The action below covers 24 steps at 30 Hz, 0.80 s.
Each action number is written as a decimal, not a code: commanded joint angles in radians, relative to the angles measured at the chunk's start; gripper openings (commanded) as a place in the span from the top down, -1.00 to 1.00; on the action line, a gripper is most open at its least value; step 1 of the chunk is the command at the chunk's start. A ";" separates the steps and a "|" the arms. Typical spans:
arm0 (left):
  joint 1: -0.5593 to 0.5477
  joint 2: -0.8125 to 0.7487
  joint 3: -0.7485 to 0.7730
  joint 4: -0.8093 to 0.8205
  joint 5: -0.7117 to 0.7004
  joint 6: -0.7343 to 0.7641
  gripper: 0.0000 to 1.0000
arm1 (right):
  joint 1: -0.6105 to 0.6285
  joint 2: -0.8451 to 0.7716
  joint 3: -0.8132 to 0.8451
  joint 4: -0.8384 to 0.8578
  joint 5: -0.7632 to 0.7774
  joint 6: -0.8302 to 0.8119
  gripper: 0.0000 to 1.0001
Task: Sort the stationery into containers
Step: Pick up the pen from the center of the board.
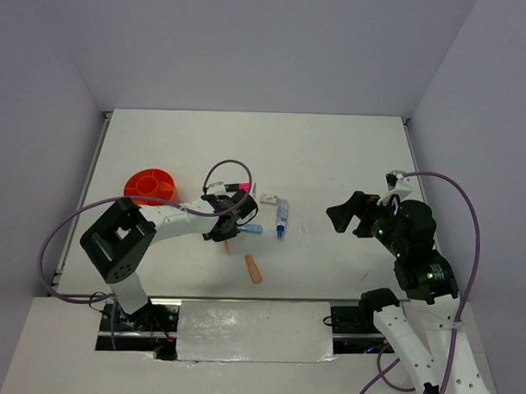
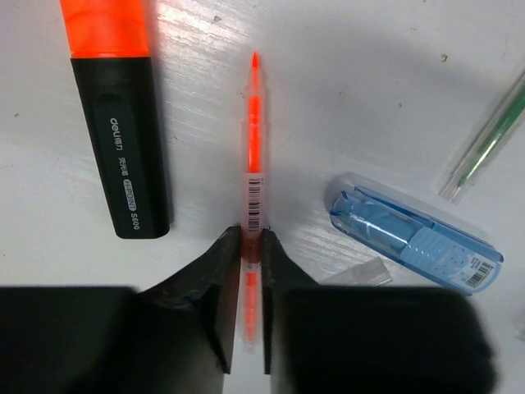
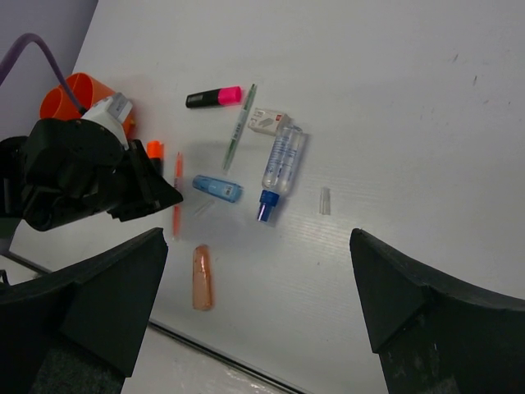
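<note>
Left wrist view: my left claw is clamped on the thin orange plastic pen, which lies flat on the white bench. The grip sits off-centre, so I should lift slowly and level toward the round orange plastic tub. My right claw hangs wide apart.

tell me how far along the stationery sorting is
Barely started. Done: no item shows in the orange tub, as far as the top view tells. In hand: the left gripper pinches the thin orange pen, lying on the table; the right gripper hangs open. Left: pink-capped highlighter, orange-capped highlighter, green-tinted pen, white block, blue markers, peach eraser, all loose on the table.
</note>
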 commanded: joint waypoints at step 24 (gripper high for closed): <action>-0.045 -0.681 0.012 -0.033 -0.021 0.454 1.00 | 0.284 0.486 -0.055 0.222 0.233 0.084 -0.95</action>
